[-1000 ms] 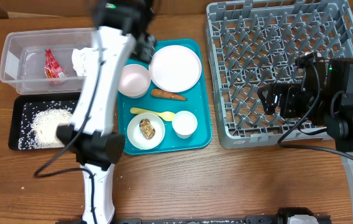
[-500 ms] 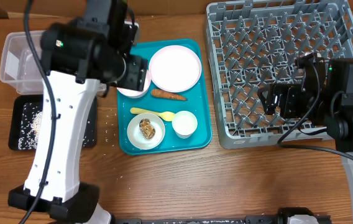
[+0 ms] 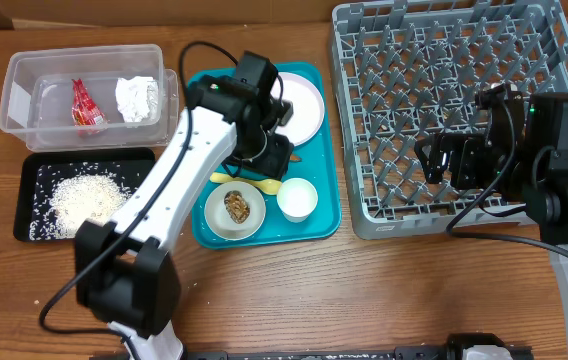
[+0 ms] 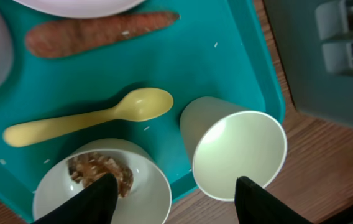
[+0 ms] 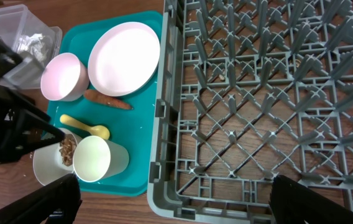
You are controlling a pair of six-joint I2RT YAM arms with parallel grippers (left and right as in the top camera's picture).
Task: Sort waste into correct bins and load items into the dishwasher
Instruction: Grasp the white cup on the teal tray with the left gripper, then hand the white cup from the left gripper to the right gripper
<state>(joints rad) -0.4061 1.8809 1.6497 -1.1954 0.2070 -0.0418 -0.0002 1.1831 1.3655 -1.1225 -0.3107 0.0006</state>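
Observation:
My left gripper (image 3: 264, 152) (image 4: 179, 202) is open and empty, hovering over the pale yellow spoon (image 3: 266, 186) (image 4: 89, 115), between the bowl holding the brown food lump (image 3: 236, 205) (image 4: 96, 171) and the white cup (image 3: 297, 198) (image 4: 238, 152). The orange carrot piece (image 4: 96, 34) (image 5: 107, 99) lies beyond the spoon. The plate (image 3: 306, 108) and the empty bowl (image 5: 64, 76) sit at the tray's far end. The clear tub (image 3: 24, 70) holds the red wrapper (image 3: 86, 103) and the napkin (image 3: 136, 98). The black tray (image 3: 34, 165) holds rice (image 3: 84, 195). My right gripper (image 3: 442, 160) (image 5: 179, 205) is open over the grey dish rack (image 3: 364, 120).
The teal serving tray (image 3: 322, 225) lies between the bins on the left and the rack on the right. A few rice grains lie on the wood near the black tray. My left arm crosses the tray's left side and hides the empty bowl from overhead.
My left arm has swung from over the tub and black tray to the right, down over the teal tray. The right arm has not moved.

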